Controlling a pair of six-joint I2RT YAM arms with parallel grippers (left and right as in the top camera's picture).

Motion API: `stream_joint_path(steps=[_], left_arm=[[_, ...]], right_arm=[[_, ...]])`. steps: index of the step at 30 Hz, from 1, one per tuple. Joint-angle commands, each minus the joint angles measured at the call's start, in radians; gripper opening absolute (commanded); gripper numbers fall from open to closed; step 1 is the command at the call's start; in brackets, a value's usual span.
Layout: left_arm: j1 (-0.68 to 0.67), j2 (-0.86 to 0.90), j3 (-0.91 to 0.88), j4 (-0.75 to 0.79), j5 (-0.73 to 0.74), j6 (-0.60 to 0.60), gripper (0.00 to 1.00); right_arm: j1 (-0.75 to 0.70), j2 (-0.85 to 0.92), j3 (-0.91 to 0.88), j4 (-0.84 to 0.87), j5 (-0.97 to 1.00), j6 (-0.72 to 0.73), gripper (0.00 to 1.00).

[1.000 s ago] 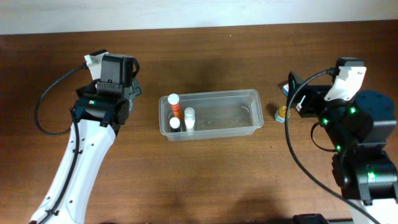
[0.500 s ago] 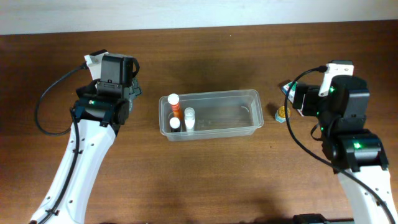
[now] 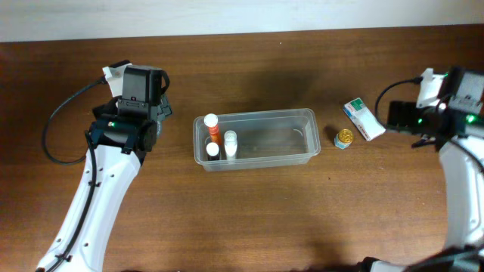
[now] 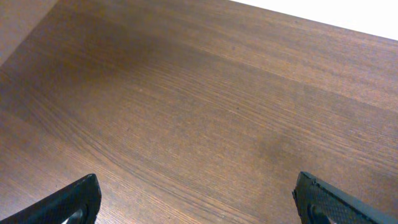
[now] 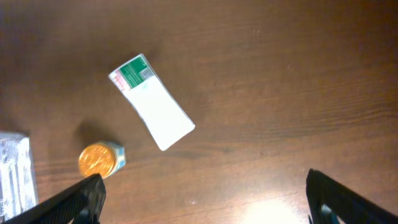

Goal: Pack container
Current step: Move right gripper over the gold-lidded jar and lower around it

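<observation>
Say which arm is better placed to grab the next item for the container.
Right. The right gripper, open, hangs near the box and the small jar, both just right of the container. The left gripper, also open, sees only bare table on the container's other side.

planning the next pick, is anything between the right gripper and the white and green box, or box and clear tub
Only bare wooden table lies between the right gripper and the flat white-and-green box. A small gold-lidded jar stands between that box and the clear plastic tub.
</observation>
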Motion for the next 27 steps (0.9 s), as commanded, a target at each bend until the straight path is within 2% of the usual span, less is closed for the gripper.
stream_joint_path(steps=[1, 10, 14, 17, 19, 27], left_arm=[[0.003, -0.02, 0.002, -0.001, -0.011, 0.005, 0.99], [0.003, -0.021, 0.002, -0.001, -0.011, 0.005, 0.99], [0.003, -0.021, 0.002, -0.001, -0.011, 0.005, 0.99], [0.003, -0.021, 0.002, -0.001, -0.011, 0.005, 0.99], [0.003, -0.02, 0.002, -0.001, -0.011, 0.006, 0.99], [0.003, -0.021, 0.002, -0.001, -0.011, 0.005, 0.99]], right_arm=[[-0.019, 0.082, 0.124, -0.053, -0.069, -0.09, 0.93], [-0.012, 0.169, 0.143, 0.003, -0.069, -0.211, 0.95], [-0.012, 0.169, 0.143, 0.024, -0.073, -0.212, 0.95], [-0.012, 0.173, 0.142, 0.006, -0.148, -0.211, 0.96], [-0.012, 0.173, 0.142, -0.026, -0.208, -0.186, 0.94], [0.027, 0.173, 0.135, -0.135, -0.218, -0.037, 0.9]])
